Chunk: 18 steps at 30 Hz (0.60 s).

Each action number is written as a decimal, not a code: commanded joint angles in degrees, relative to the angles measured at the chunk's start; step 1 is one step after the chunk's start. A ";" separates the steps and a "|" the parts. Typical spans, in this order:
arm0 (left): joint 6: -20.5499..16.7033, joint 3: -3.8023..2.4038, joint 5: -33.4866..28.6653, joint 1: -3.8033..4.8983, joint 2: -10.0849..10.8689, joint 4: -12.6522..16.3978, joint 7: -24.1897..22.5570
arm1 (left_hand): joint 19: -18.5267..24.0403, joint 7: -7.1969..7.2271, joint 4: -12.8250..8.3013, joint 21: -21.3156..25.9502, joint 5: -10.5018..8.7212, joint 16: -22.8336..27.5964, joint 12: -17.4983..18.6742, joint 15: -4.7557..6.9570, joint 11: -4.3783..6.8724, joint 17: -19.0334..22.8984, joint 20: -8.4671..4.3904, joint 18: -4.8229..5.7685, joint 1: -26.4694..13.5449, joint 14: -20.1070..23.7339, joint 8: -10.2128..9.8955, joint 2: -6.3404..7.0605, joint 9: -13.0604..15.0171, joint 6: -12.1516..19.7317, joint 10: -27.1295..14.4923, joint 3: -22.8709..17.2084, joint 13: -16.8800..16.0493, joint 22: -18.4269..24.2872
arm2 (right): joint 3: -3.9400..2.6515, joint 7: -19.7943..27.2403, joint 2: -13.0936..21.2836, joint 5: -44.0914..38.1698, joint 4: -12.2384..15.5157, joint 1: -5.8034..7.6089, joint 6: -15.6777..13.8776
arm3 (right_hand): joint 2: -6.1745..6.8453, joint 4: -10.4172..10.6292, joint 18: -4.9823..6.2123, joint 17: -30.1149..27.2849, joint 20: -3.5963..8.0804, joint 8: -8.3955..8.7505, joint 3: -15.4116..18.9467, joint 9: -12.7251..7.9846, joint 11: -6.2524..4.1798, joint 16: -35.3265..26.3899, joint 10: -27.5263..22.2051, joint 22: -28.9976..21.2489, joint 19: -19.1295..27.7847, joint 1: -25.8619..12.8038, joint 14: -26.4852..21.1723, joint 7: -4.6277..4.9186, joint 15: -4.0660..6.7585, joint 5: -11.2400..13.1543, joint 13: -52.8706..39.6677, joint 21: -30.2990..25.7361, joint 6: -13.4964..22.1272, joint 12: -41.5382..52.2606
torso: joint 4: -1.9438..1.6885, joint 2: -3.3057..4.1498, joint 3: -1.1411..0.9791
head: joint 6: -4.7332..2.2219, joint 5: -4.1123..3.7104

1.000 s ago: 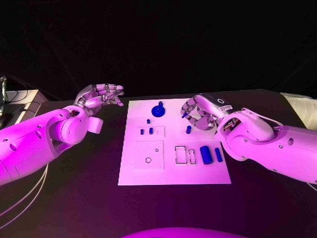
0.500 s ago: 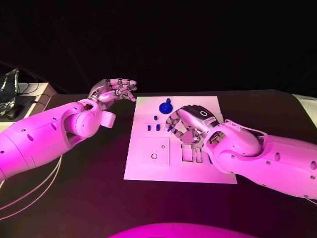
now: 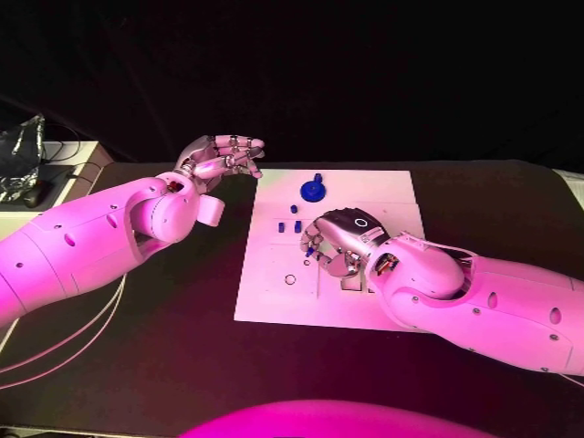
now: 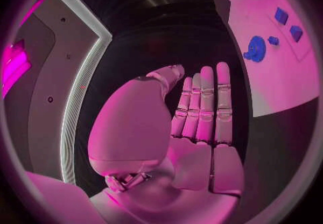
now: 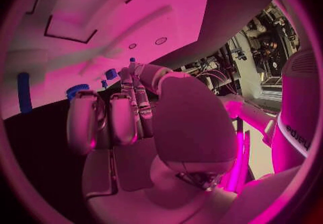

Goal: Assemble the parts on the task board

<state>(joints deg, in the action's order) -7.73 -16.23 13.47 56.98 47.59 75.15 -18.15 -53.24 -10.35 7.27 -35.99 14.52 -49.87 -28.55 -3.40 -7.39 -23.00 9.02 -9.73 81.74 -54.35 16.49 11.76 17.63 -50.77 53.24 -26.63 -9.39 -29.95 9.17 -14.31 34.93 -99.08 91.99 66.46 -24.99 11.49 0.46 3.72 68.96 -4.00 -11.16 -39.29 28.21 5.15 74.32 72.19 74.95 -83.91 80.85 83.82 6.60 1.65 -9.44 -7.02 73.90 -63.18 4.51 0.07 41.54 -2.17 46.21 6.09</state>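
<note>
Glossy plastic shells cover both arms above a matt black surface (image 3: 134, 338); the task board (image 3: 273, 297) looks smooth and matt, while the left hand (image 3: 223, 157) shows metallic segments.

Black table (image 3: 134, 347) with a dark matte top, white task board (image 3: 378, 187) lying flat on its middle, small blue parts (image 3: 315, 191) resting on the board, bare dark surface showing all round the board's edges
</note>
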 commanded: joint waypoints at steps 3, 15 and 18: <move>0.11 -0.05 -0.35 0.03 -0.04 0.28 -0.19 | -0.41 -0.19 0.10 0.22 0.02 0.19 0.24 -0.27 0.07 0.06 -0.08 -0.66 0.39 -0.32 0.25 0.04 -0.08 0.08 -0.33 0.33 0.07 0.09 | 0.04 -2.10 -0.26 -3.39 -0.08 -0.19 3.88 | -0.46 -0.09 -0.56 -0.07 0.44 -0.28 -0.40 0.06 -2.45 0.17 2.89 6.13 -2.16 -0.35 2.41 0.08 0.35 -0.16 0.03 0.08 -0.41 0.07 | 0.06 0.01 -0.02 | 0.62 0.47; 0.42 -0.05 -0.35 0.03 0.10 0.36 -0.03 | -0.41 -0.20 0.16 0.32 0.03 0.27 0.31 -0.30 0.04 0.06 -0.06 -0.66 0.36 -0.31 0.27 0.02 -0.10 0.09 -0.46 0.41 0.13 0.15 | 0.11 -2.68 -0.91 -4.30 0.27 -0.41 4.62 | -0.46 -0.09 -0.56 -0.07 0.44 -0.28 -0.40 0.06 -2.45 0.17 2.89 6.13 -2.16 -0.35 2.41 0.08 0.35 -0.16 0.03 0.08 -0.41 0.07 | 0.06 -0.07 -0.03 | 1.01 0.68; 0.48 -0.05 -0.35 0.03 0.16 0.38 0.03 | -0.41 -0.20 0.16 0.32 0.03 0.27 0.31 -0.30 0.04 0.06 -0.06 -0.66 0.36 -0.31 0.27 0.02 -0.10 0.09 -0.46 0.41 0.13 0.15 | 0.13 -2.69 -0.97 -4.35 0.08 -0.42 5.02 | -0.46 -0.09 -0.56 -0.07 0.44 -0.28 -0.40 0.06 -2.45 0.17 2.89 6.13 -2.16 -0.35 2.41 0.08 0.35 -0.16 0.03 0.08 -0.41 0.07 | 0.09 -0.05 -0.03 | 1.14 0.79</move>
<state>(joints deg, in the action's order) -7.71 -16.23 13.45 56.98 47.78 75.34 -17.94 -53.24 -10.34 7.43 -36.00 14.52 -49.87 -28.55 -3.61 -7.38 -23.01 9.02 -9.72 81.74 -54.56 16.49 11.76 17.58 -50.77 53.24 -26.47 -9.31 -29.84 9.28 -16.53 34.05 -102.10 92.12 66.10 -21.57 11.31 0.46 3.72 68.97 -4.00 -11.24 -39.28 28.23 4.82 74.32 72.52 74.93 -83.90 80.66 83.82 6.72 1.65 -9.44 -6.88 73.90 -63.29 4.40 0.15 41.51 -2.22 47.22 6.76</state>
